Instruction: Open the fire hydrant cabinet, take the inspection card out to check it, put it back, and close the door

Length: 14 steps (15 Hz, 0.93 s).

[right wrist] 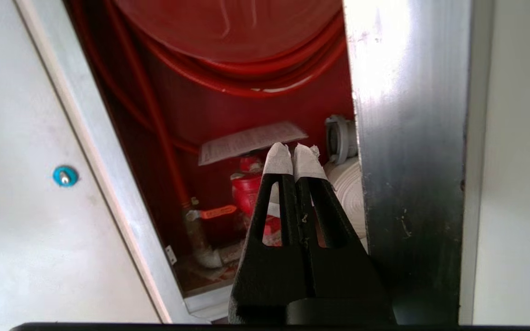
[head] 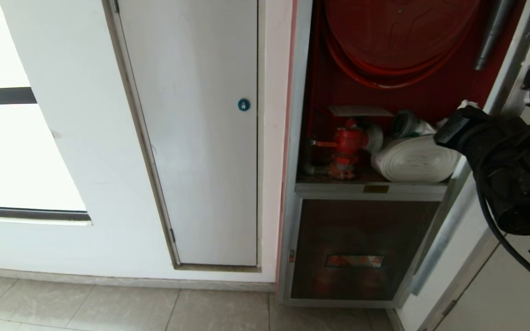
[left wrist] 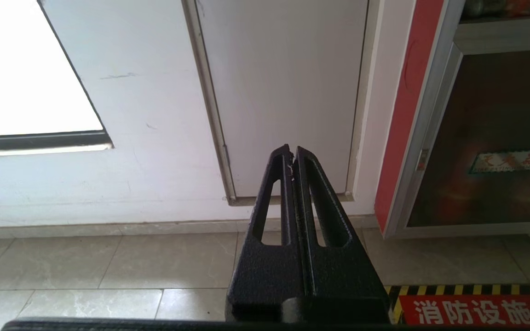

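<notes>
Head view: the tall silver metal-framed, red-lined fire hydrant cabinet [head: 302, 138] stands open. Inside are the red hose reel [head: 398, 37], the red valve [head: 348, 142] and the white rolled hose [head: 414, 158] on the lower shelf. The thin white inspection card [head: 360, 111], printed with small text, lies flat on top of the valve, inside the cabinet. The silver frame of the door [head: 513, 69] slants along the right edge, swung outward. The right arm's black wrist sits at the cabinet's right side, just beside the hose roll; its fingertips are not clearly seen here. To the left are a plain white panel door with a blue round lock [head: 244, 105] and a tiled floor [head: 108, 303].

Left wrist view: the left end effector [left wrist: 292, 154] hangs parked, fingers pressed together on nothing, pointing at the foot of the white panel door.

Right wrist view: the right end effector [right wrist: 292, 151], its tips wrapped in white tape, is closed and empty, aimed into the cabinet past the silver door frame. The card shows just beyond the tips, apart from them, resting on the valve.

Judgement: the opening is not yet done and the step in hand is pushing the door wider. The next move calls for keeping the fingers closed and pushing the door further outward, leaving the thin sheet on the valve.
</notes>
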Available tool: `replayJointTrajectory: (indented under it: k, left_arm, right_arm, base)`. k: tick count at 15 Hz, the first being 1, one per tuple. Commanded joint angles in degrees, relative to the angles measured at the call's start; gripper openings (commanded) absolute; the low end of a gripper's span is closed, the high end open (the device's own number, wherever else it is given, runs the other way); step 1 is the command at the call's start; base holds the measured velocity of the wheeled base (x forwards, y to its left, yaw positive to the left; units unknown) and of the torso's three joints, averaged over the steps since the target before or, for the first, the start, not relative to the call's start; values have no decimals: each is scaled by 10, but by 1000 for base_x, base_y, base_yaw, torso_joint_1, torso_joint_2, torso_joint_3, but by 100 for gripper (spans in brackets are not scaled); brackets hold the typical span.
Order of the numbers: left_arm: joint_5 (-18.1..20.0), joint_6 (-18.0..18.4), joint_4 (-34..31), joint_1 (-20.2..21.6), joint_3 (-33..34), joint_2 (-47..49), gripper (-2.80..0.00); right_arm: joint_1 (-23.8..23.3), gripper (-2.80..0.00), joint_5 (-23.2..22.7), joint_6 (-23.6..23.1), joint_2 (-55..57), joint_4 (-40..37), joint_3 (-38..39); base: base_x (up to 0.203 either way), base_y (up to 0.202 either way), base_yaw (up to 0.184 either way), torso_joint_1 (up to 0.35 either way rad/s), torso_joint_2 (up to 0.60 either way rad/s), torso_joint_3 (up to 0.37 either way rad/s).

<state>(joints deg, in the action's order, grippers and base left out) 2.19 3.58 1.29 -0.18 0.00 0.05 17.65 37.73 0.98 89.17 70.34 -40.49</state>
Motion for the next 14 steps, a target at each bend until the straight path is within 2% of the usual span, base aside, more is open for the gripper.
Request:
replayJointTrajectory:
  k: [1,7,10,14]
  left_arm:
    - [0,0,0,0,7,0,-280]
    - [0,0,0,0,7,0,-280]
    - [0,0,0,0,7,0,-280]
    - [0,0,0,0,7,0,-280]
  right_arm:
    - [-17,-280,1,6,-30,1,25]
    - [-29,-280,5,5,-113,-1,71]
    - [-67,-280,-1,6,-131,-2,90]
    - [-153,-280,-23,7,-156,-1,119]
  base:
    - [0,0,0,0,0,0]
    - [0,0,0,0,0,0]
    - [0,0,0,0,0,0]
    - [0,0,0,0,0,0]
